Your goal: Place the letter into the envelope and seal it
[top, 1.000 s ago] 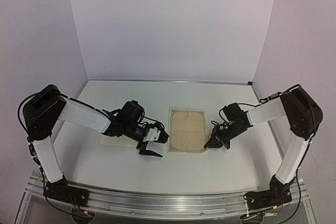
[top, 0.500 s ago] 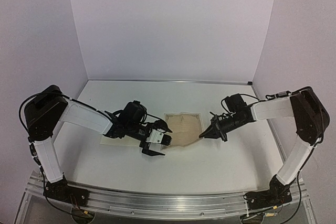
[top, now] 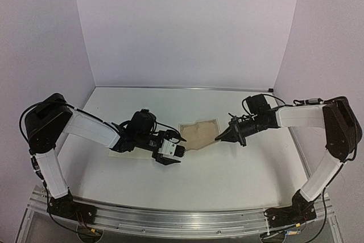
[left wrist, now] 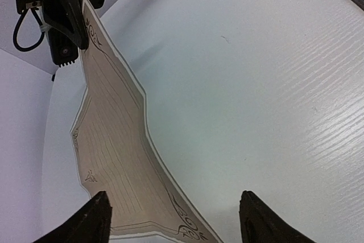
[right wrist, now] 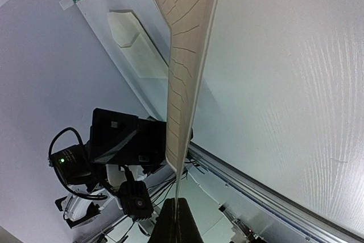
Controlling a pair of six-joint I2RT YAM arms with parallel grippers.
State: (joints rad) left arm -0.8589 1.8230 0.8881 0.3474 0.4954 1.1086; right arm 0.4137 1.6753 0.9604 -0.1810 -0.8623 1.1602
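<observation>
- We find the letter [top: 199,134], a tan sheet with a dark border, at the middle of the table [top: 227,177]. Its 3 o'clock side is raised and its length is bowed.
- The right gripper [top: 218,139] sits at 3 o'clock of the letter with its jaws closed on the sheet's corner.
- In the right wrist view we look along the sheet edge-on. It rises from between the fingertips at 6 o'clock toward 12 o'clock.
- The left gripper [top: 180,152] sits at about 8 o'clock of the letter with its jaws wide apart.
- In the left wrist view we see its two fingers [left wrist: 94,220] standing to either side of the sheet's near edge without pinching it. The sheet lies closer to the finger at 7 o'clock of that view.
- The same view shows the right gripper clamped on the sheet's far corner at 11 o'clock.
- The envelope [right wrist: 132,37], plain cream, lies flat on the table at 9 o'clock of the letter and apart from it.
- In the top view the envelope is mostly hidden under the left arm [top: 91,126]. In the right wrist view its pointed flap shows.
- We cannot tell whether the letter's low edge touches the table.
</observation>
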